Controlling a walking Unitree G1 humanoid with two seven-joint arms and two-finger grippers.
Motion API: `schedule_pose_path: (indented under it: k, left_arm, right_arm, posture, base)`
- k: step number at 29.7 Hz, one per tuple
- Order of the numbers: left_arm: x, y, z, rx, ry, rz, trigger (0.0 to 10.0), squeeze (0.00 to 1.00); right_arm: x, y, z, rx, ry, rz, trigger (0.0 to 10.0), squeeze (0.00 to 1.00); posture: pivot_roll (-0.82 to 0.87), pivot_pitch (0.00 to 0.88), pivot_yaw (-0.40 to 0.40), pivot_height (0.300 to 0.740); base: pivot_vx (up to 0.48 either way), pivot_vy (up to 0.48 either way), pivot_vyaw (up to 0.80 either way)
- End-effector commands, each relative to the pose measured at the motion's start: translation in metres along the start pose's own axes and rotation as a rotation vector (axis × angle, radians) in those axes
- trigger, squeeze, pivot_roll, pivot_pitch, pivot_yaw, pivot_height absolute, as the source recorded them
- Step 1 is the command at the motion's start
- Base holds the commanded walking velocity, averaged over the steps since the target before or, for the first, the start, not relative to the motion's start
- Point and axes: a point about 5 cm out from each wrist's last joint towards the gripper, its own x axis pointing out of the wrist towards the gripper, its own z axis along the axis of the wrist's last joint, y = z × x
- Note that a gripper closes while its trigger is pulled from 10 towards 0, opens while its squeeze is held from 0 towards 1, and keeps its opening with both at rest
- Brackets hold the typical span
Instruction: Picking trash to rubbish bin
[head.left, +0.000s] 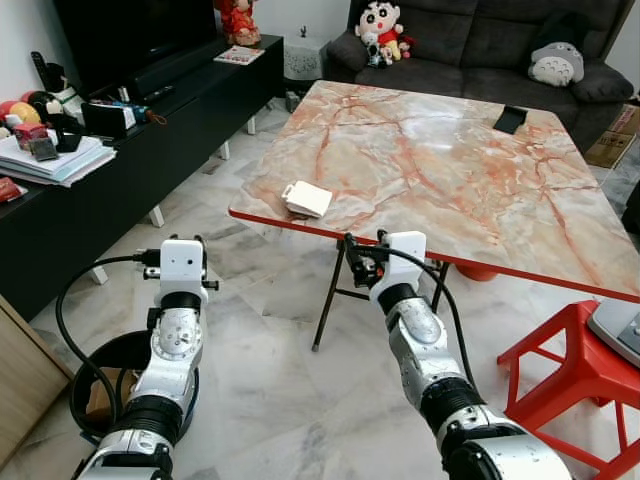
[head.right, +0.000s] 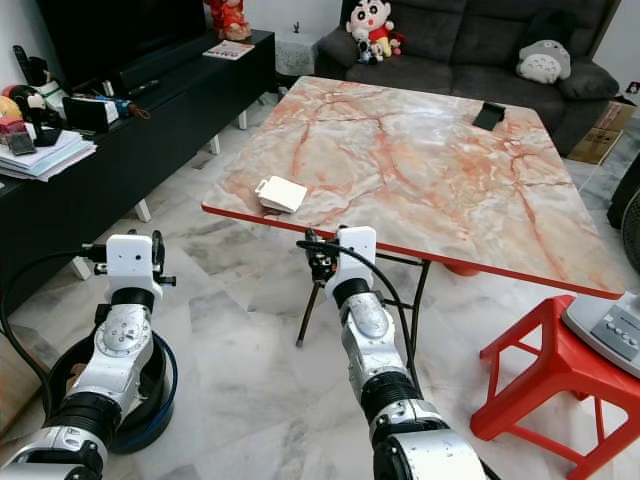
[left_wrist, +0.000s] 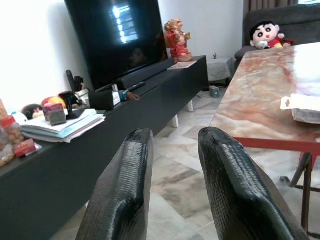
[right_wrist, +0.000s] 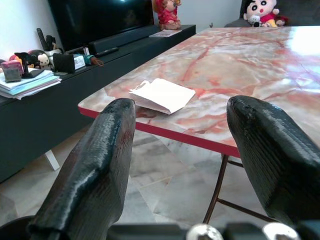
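Right gripper (right_wrist: 177, 150), fingers spread wide and released, hovers low centre before the bench (head.left: 450, 180); white crumpled paper (head.left: 306, 199) sits near its front-left edge. Left gripper (left_wrist: 172, 170) released too, forward of the black bin (head.left: 100, 385) at lower left.

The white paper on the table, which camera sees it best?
The right wrist view: the white paper lies close and whole near the table's red edge. Both eye views show it small from above; the left wrist view catches it at the frame edge.

A flat, crumpled white paper bag (head.left: 306, 199) lies near the red front edge of the marble table (head.left: 450, 160), while the round black bin (head.left: 110, 375) stands on the floor, well apart.
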Motion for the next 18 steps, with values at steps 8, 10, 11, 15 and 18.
schedule_pose_path:
  k: [8,10,11,15,18]
  left_arm:
    - [0.0031,-0.0095,0.0052,-0.025,-0.001,-0.023,10.0,0.0]
    - [0.0032,-0.0094,0.0055,-0.025,-0.002,-0.024,10.0,0.0]
    - [0.0033,-0.0093,0.0056,-0.025,-0.002,-0.025,10.0,0.0]
    - [0.0037,-0.0097,0.0061,-0.03,-0.001,-0.027,10.0,0.0]
    - [0.0039,-0.01,0.0068,-0.032,-0.003,-0.028,10.0,0.0]
  right_arm:
    - [0.0028,-0.0012,0.0068,-0.015,-0.02,0.007,10.0,0.0]
    - [0.003,-0.0016,0.0073,-0.015,-0.02,0.005,10.0,0.0]
    - [0.003,-0.0016,0.0073,-0.014,-0.021,0.005,10.0,0.0]
    - [0.0024,-0.001,0.0071,-0.006,-0.025,0.007,10.0,0.0]
    - [0.0022,-0.0008,0.007,-0.005,-0.026,0.009,10.0,0.0]
  posture:
    - [-0.01,0.0,-0.064,0.74]
    - [-0.01,0.0,-0.064,0.74]
    - [-0.01,0.0,-0.064,0.74]
    - [-0.01,0.0,-0.063,0.74]
    - [-0.01,0.0,-0.063,0.74]
  base:
    - [0.0,0.0,-0.77]
    - [0.0,0.0,-0.77]
    - [0.0,0.0,-0.77]
    - [0.0,0.0,-0.19]
    - [0.0,0.0,0.0]
